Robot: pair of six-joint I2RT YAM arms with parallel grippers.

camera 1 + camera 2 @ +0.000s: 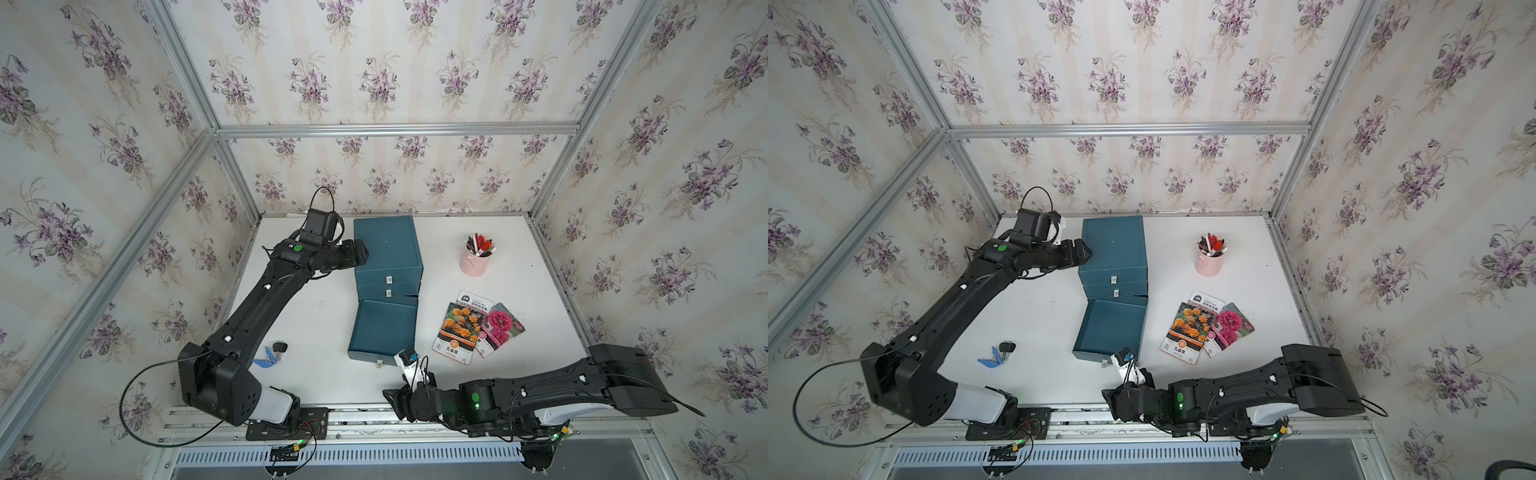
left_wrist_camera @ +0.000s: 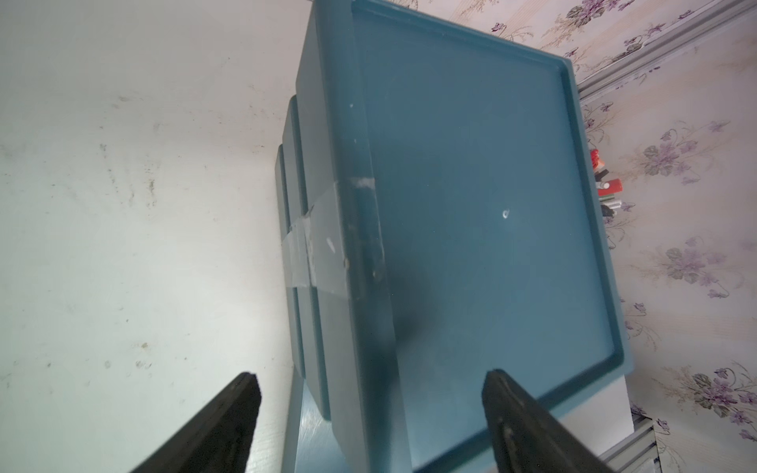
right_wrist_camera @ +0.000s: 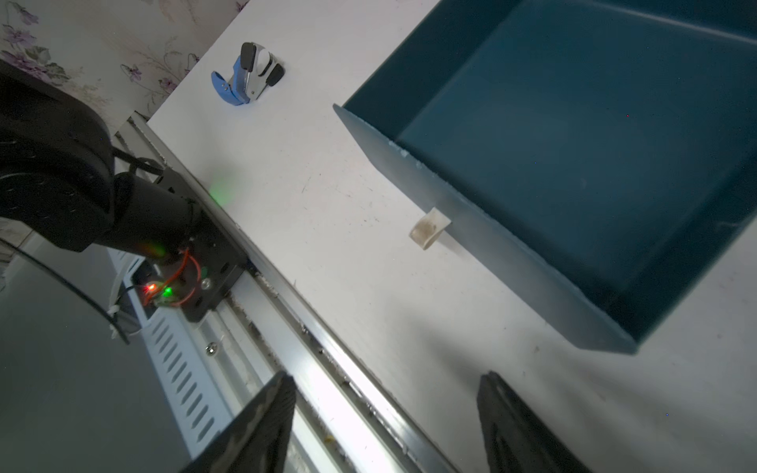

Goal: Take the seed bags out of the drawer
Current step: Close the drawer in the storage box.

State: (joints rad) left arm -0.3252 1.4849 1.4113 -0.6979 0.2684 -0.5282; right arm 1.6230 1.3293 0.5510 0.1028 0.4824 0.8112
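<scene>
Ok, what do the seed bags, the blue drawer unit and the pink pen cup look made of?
The seed bags: thin printed film or coated paper, lying flat with photo prints. The blue drawer unit: probably matte plastic, given the moulded raised rim on top. The pink pen cup: smooth, painted metal or plastic; too small to tell.
</scene>
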